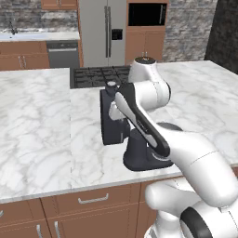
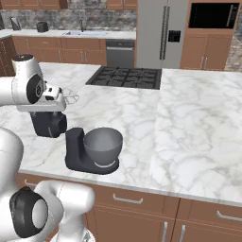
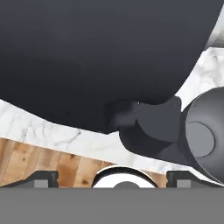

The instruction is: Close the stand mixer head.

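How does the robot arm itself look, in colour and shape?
The arm is glossy white, built of thick rounded segments with dark grey or black bands and round caps at the joints. In the hand view the gripper shows two small dark tips. No cables visible.

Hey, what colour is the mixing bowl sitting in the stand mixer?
Plain grey metal: the round mixing bowl shows best in the right base view.

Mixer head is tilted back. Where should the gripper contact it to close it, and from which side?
Take the stand mixer head at its free, whisk-end top, farthest from the hinge on the base, coming from above and behind. It is bulky and rounded, so pushing likely suits better than pinching. The gripper is not there yet.
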### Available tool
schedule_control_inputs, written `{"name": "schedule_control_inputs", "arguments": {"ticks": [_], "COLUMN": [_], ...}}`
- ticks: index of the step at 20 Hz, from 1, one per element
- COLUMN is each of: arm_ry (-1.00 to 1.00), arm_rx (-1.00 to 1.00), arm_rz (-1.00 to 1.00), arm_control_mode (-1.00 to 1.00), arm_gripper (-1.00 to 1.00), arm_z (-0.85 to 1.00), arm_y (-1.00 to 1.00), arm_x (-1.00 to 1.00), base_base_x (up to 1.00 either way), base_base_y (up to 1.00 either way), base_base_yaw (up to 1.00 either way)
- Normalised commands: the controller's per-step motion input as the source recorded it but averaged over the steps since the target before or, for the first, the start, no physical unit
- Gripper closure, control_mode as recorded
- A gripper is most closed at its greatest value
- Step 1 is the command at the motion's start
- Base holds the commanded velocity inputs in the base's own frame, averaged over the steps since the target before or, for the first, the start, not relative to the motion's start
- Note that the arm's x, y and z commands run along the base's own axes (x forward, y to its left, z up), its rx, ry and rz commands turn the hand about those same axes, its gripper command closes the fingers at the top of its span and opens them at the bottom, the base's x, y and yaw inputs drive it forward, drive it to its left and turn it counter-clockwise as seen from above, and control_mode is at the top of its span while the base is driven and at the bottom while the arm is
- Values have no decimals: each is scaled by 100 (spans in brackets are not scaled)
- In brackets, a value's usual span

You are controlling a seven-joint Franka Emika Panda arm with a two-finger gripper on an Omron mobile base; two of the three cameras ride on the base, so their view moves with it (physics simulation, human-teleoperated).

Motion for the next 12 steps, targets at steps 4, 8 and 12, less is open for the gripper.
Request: {"name": "schedule_control_inputs", "arguments": {"ticks": [4, 8, 12], "arm_ry": [0, 1, 0], "arm_rx": [-12, -19, -26], "arm_rz": [5, 8, 4], "arm_control_mode": [-100, -100, -100], "arm_gripper": [-100, -100, -100], "arm_z": [4, 1, 0], "arm_y": [100, 100, 100], "arm_x": [-4, -6, 0], "base_base_x": [0, 0, 0], "base_base_y": [0, 0, 0], "base_base_yaw": [0, 0, 0]}}
